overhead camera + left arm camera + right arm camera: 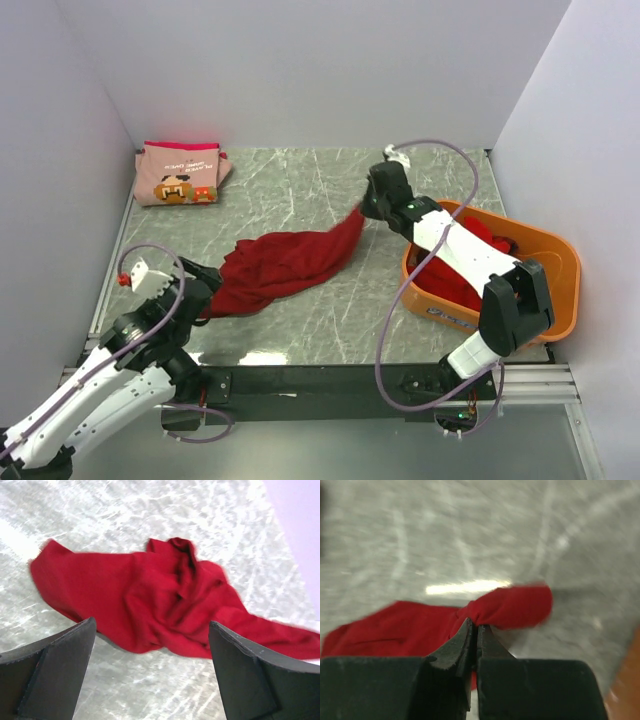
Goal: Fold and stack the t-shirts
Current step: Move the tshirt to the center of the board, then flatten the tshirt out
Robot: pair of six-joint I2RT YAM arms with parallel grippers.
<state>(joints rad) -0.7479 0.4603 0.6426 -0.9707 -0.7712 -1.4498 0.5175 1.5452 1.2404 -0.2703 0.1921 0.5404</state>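
Currently my right gripper [474,630] pinches shut on what may be a sleeve of the dark red t-shirt [285,265], crumpled across the grey marbled table [300,180]; my left gripper [151,626] gapes empty beside it. Plain white walls [300,70] enclose us.

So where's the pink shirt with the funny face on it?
In the top view the pink shirt lies folded in the table's far left corner, beside the left wall, well apart from the crumpled red shirt in the middle.
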